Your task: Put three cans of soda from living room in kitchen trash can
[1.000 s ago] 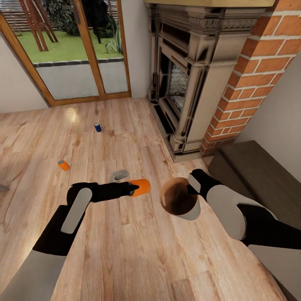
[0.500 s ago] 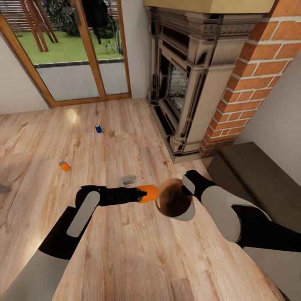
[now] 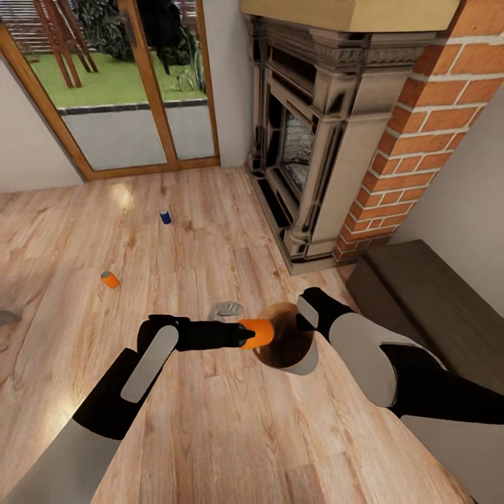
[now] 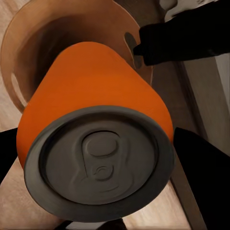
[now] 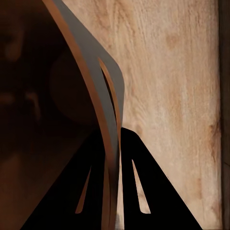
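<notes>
Head view, near field: left gripper has its fingers clamped on an orange can, lying roughly horizontal with its far end at the mouth of the trash can. Left wrist view confirms this: the can's grey top faces the camera, its orange body aims into the bin's dark inside, and the handle slot sits at the rim. Right gripper holds the bin off the floor; in the right wrist view its fingers pinch the rim wall.

Judgement: first can at the opening but not yet released.

Mid field: second orange can lies on the wood floor, untouched. Further off, the dark blue can stands upright on the floor towards the glass doors. Fireplace beyond.

Remaining: drop this can, collect two more, carry the bin to the kitchen.
</notes>
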Motion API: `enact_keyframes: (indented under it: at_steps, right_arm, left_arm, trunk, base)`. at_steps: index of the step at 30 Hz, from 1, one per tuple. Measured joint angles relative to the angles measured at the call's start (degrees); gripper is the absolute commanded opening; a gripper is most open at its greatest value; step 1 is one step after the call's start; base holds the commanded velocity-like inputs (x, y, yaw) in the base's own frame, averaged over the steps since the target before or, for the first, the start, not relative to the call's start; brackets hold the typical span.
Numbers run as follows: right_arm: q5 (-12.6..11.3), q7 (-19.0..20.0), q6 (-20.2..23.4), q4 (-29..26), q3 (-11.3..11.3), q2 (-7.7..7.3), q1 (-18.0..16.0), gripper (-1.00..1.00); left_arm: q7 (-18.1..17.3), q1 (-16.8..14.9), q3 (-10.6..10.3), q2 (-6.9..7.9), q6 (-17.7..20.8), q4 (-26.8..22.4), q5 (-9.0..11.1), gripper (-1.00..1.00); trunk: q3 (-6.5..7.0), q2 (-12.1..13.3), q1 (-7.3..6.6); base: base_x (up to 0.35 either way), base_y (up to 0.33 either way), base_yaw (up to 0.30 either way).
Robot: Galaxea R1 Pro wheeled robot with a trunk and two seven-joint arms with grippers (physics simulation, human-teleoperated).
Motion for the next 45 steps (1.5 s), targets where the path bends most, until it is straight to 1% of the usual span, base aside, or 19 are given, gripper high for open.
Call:
enact_keyframes:
  at_steps: [3, 6, 12, 18, 21, 22, 25, 27, 36, 40, 45]
  right_arm:
    - [0.2, 0.0, 0.1, 0.4, 0.3, 0.42, 0.0, -1.0]
    - [-0.1, 0.0, 0.0, 1.5, 0.0, 0.46, 0.0, -1.0]
    - [0.1, 0.0, 0.1, 3.4, 0.4, 0.46, 0.0, -1.0]
    - [0.1, 0.1, 0.0, 4.4, 0.0, 0.46, 0.0, -1.0]
    - [0.3, 0.1, 0.0, 4.5, 0.3, 0.46, 0.0, -1.0]
    - [0.3, 0.2, 0.0, 4.5, 0.4, 0.46, 0.0, -1.0]
    - [0.3, 0.3, 0.0, 4.6, 0.4, 0.46, 0.0, -1.0]
    - [0.2, 0.5, 0.0, 4.5, 0.3, 0.46, 0.0, -1.0]
    - [0.2, 0.9, 0.0, 4.4, 0.3, 0.46, 0.0, -1.0]
    - [0.3, 1.1, 0.0, 4.5, 0.5, 0.46, 0.0, -1.0]
    - [0.1, 1.1, 0.1, 5.0, 0.6, 0.46, 0.0, -1.0]
  left_arm:
    - [0.0, 0.0, -0.1, -0.01, 0.0, 0.0, 0.0, -1.0]
    - [0.2, 0.0, -0.1, -0.01, 0.0, 0.1, 0.0, -1.0]
    - [-0.2, 0.0, -0.2, -0.15, 0.0, 1.3, -0.2, -1.0]
    - [-0.1, 0.0, -0.2, -0.57, 0.0, 1.7, -0.3, -1.0]
    - [0.1, 0.0, -1.1, -0.74, 0.0, 2.3, -0.3, -1.0]
    - [0.1, 0.0, -2.1, -0.81, 0.0, 3.0, -0.3, -1.0]
    - [0.2, 0.0, -3.7, -0.96, 0.0, 4.5, -0.5, -1.0]
    - [0.2, 0.0, -4.3, -1.02, 0.0, 5.2, -0.5, -1.0]
    - [0.3, 0.0, -4.9, -1.13, 0.0, 6.2, -0.5, -1.0]
    - [0.3, 0.0, -4.9, -1.21, -1.3, 7.8, -0.6, -1.0]
    - [0.2, 0.0, -4.9, -1.83, -2.8, 8.9, -0.5, -1.0]
  trunk:
    - [0.54, 1.2, -0.66]
    - [1.08, 2.4, -1.32]
    - [1.08, 2.4, -1.32]
    - [1.08, 2.4, -1.32]
    - [1.08, 2.4, -1.32]
    - [1.08, 2.4, -1.32]
    - [1.08, 2.4, -1.32]
    - [1.08, 2.4, -1.32]
    - [1.08, 2.4, -1.32]
    - [1.08, 2.4, -1.32]
    - [1.08, 2.4, -1.32]
  base:
    - [0.0, 0.0, 0.0]
    - [0.0, 0.0, 0.0]
    - [0.0, 0.0, 0.0]
    - [0.0, 0.0, 0.0]
    - [0.0, 0.0, 0.0]
    - [0.0, 0.0, 0.0]
    - [0.0, 0.0, 0.0]
    - [0.0, 0.0, 0.0]
    - [0.0, 0.0, 0.0]
    - [0.0, 0.0, 0.0]
    - [0.0, 0.0, 0.0]
